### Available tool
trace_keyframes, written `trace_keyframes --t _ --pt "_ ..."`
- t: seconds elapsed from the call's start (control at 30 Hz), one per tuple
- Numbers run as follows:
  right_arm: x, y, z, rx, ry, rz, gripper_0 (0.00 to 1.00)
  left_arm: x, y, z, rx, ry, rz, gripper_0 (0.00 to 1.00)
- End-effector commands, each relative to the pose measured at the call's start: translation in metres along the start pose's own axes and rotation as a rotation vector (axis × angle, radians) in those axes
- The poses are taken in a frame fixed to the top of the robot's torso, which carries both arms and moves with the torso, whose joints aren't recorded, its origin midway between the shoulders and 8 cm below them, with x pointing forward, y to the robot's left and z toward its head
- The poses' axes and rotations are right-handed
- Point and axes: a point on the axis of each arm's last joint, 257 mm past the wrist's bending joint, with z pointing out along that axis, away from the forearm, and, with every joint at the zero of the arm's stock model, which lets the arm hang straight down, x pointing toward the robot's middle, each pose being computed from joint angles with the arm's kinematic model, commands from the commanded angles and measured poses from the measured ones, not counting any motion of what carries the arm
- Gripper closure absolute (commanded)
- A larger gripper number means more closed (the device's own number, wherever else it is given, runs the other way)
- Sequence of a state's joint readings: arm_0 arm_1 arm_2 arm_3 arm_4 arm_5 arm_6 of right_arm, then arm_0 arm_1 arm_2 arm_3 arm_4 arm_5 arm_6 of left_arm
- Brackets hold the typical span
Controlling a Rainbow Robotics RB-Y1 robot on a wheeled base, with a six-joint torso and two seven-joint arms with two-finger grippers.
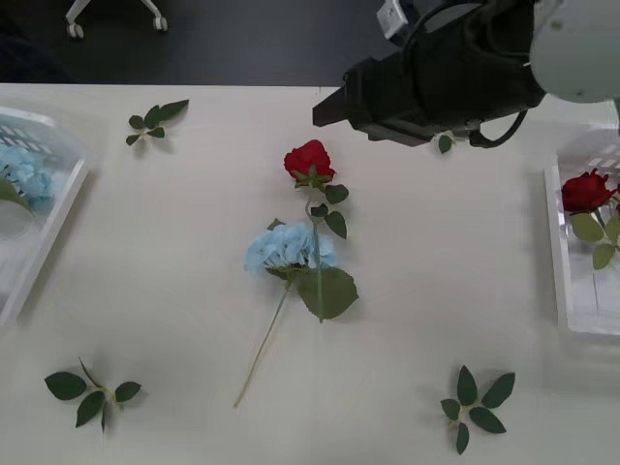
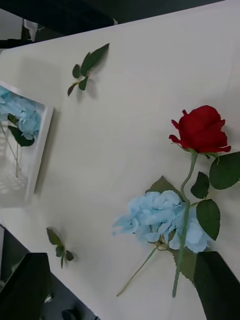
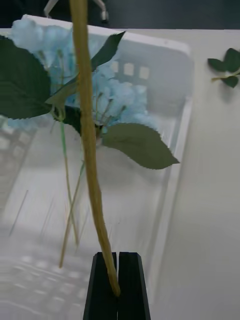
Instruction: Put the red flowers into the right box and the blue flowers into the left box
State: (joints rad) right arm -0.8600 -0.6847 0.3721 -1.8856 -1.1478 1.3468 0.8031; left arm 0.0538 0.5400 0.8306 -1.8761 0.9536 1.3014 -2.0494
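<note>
Front cam sits high above the arms, looking forward and down on the whole table point(image 1: 194, 291), with the left box point(image 1: 48, 208) and right box point(image 1: 562, 291) cut at its side edges. Right wrist cam hangs above mid-table at an angle and shares with it the red rose point(image 2: 201, 129), the blue hydrangea point(image 2: 157, 216) and the left box. Left wrist cam is closest, looking straight into the left box.

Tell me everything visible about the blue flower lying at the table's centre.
The blue flower is an artificial pale-blue hydrangea: a fluffy cluster of small petals, a thin pale stem running toward the table's near edge, and a large green leaf beside the head. It lies flat on the white table, outside both boxes. The red rose lies on top, its stem crossing the head. No claw touches it.
</note>
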Motion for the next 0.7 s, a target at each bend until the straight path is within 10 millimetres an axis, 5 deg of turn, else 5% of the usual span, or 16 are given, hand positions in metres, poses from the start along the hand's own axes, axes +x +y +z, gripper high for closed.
trace_keyframes --t 0.03,0.33,0.7 --pt "-0.006 0.016 0.016 0.020 -0.019 0.052 0.15 -0.006 0.026 -0.006 -0.091 -0.012 -0.052 1.00" --pt "0.010 -0.001 0.065 0.146 -0.016 0.129 0.16 0.008 0.054 0.014 -0.189 -0.008 -0.082 1.00" --pt "0.014 -0.028 0.102 0.270 -0.040 0.146 0.15 0.033 0.060 0.067 -0.208 0.037 -0.121 1.00"
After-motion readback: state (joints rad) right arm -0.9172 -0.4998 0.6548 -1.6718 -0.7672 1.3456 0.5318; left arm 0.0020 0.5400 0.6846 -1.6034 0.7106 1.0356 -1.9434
